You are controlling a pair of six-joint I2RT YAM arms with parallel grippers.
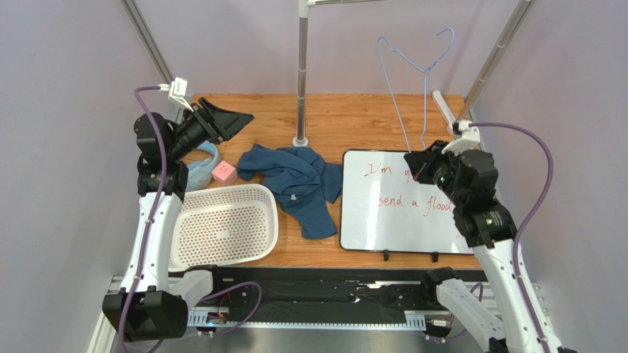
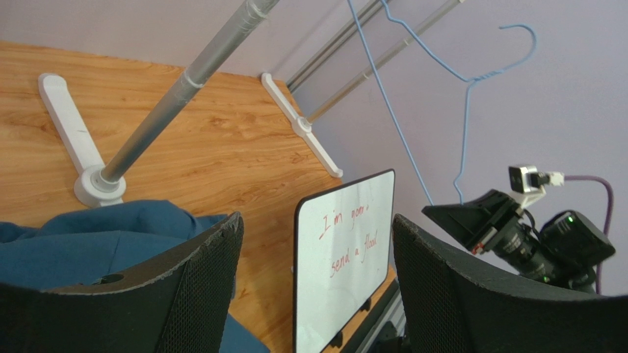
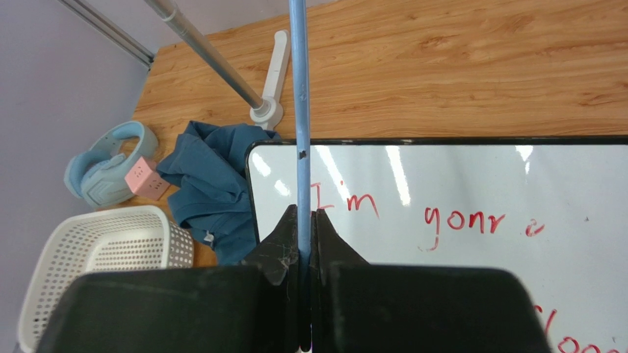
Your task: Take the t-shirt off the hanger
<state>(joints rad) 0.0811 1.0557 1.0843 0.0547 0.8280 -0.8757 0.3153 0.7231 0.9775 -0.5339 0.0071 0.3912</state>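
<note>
The dark teal-blue t-shirt [image 1: 298,184] lies crumpled on the wooden table, off the hanger. It also shows in the left wrist view [image 2: 88,239] and the right wrist view [image 3: 214,180]. The pale-blue wire hanger [image 1: 426,95] stands bare and upright above the whiteboard. My right gripper [image 1: 417,163] is shut on its lower wire [image 3: 300,140]. The hanger also shows in the left wrist view [image 2: 464,118]. My left gripper [image 1: 232,119] is open and empty, raised above the table's back left, apart from the shirt.
A whiteboard [image 1: 402,202] with red writing lies under the right gripper. A white perforated basket [image 1: 225,224] sits front left. Pale-blue headphones [image 1: 203,165] and a pink cube [image 1: 224,173] lie beside it. The grey rack pole [image 1: 301,73] stands at back centre.
</note>
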